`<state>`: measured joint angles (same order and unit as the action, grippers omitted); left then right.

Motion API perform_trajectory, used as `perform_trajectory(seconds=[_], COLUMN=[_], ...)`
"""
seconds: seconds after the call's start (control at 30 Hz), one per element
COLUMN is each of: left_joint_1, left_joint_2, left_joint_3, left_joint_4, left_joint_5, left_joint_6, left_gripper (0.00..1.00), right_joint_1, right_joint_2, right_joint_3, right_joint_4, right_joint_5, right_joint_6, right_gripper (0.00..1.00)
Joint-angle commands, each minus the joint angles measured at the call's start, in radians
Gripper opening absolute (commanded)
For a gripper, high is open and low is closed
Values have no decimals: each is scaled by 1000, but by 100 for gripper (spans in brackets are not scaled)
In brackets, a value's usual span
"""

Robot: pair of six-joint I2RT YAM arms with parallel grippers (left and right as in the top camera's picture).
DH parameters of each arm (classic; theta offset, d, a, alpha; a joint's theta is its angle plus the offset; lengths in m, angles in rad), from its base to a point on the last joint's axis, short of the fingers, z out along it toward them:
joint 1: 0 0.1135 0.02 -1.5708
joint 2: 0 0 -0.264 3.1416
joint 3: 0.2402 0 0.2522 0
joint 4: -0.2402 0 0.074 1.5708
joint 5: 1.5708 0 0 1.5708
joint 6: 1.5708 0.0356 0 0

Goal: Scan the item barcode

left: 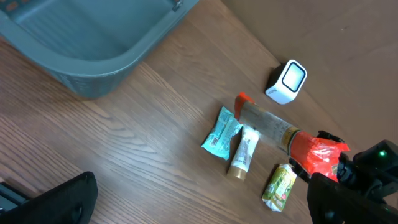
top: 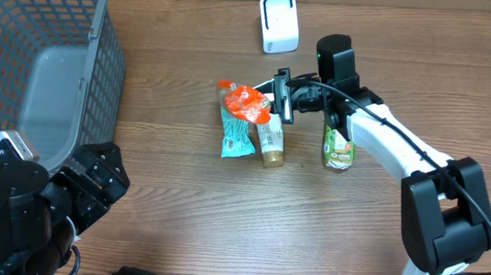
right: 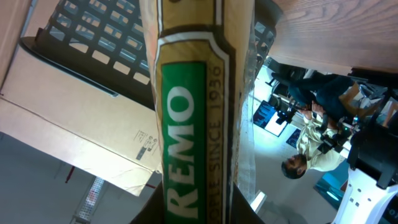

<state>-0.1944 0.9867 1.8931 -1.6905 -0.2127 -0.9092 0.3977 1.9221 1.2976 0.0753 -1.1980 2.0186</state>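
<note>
My right gripper (top: 281,95) is shut on a long pack (left: 271,126) with a clear body and a crumpled red-orange end (top: 246,102), held in the air above the other items. In the right wrist view the pack (right: 193,93) fills the middle, showing a green label with white letters, and the dark fingers (right: 155,202) press on both its sides. The white scanner (top: 278,22) stands at the back of the table, apart from the pack, and shows too in the left wrist view (left: 287,81). My left gripper (left: 199,205) stands open and holds nothing, high at the near left.
A grey mesh basket (top: 53,17) fills the far left. Under the held pack a teal pouch (top: 236,137), a beige tube (top: 270,143) and a green packet (top: 338,148) lie on the wooden table (top: 178,211).
</note>
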Motion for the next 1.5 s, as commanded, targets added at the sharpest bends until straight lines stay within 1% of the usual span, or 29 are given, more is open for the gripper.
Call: perform_trajectory(seconds=[0.0, 0.07, 0.17, 0.27, 0.43, 0.6, 0.73, 0.8, 0.87, 1.23, 1.47], left_joint_1=[8, 8, 8, 8, 8, 8, 8, 8, 8, 8, 8], left_joint_2=[2, 2, 2, 2, 2, 2, 2, 2, 2, 2, 2], left_joint_3=[5, 5, 5, 5, 5, 5, 5, 5, 5, 5, 5], left_joint_4=[1, 1, 1, 1, 1, 1, 1, 1, 1, 1, 1], left_joint_5=[3, 3, 3, 3, 3, 3, 3, 3, 3, 3, 3], left_joint_6=[15, 15, 15, 15, 15, 15, 15, 15, 15, 15, 15], left_gripper=[100, 100, 100, 100, 100, 100, 100, 100, 99, 99, 100], right_joint_1=[0, 0, 0, 0, -1, -1, -1, 0, 0, 0, 0], right_joint_2=[-38, -38, -38, -38, -38, -38, -38, -38, -38, -38, -38], right_joint_3=[32, 32, 32, 32, 32, 32, 32, 31, 31, 31, 31], right_joint_4=[21, 39, 132, 278, 473, 703, 906, 971, 994, 993, 993], right_joint_5=[-53, -83, -122, -155, -195, -290, -372, -371, -372, -372, -372], right_joint_6=[-11, -11, -45, -85, -153, -200, -266, -300, -319, -601, -690], right_gripper=[4, 4, 4, 4, 4, 4, 4, 4, 3, 4, 4])
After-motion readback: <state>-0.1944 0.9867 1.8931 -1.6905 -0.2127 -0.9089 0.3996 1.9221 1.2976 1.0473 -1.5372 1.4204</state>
